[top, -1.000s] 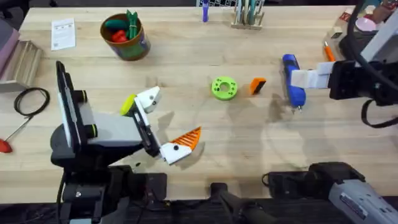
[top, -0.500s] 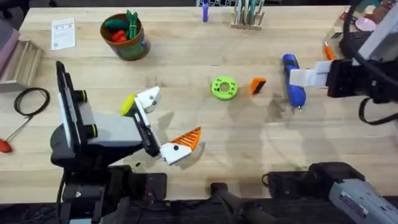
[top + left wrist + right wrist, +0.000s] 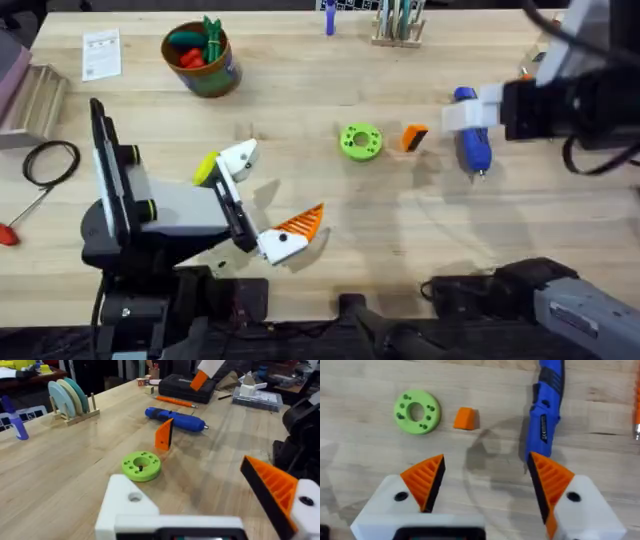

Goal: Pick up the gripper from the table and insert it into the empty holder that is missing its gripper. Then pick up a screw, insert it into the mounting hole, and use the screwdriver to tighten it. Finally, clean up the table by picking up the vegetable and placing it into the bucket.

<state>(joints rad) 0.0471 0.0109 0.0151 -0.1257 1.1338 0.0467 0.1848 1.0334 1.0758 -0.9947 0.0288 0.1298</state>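
Right hand [image 3: 485,485] open above the wooden tabletop [image 3: 360,455], both orange ribbed pads [image 3: 425,480] spread apart. The gripper [image 3: 465,418] lies just beside the green disc [image 3: 416,411]. The screwdriver [image 3: 546,410] lies beyond the gripper, away from the disc.

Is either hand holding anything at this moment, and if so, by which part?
Nothing is held. The right hand is open above the table, near the screwdriver and the gripper. The left hand is open too, with nothing between its fingers.
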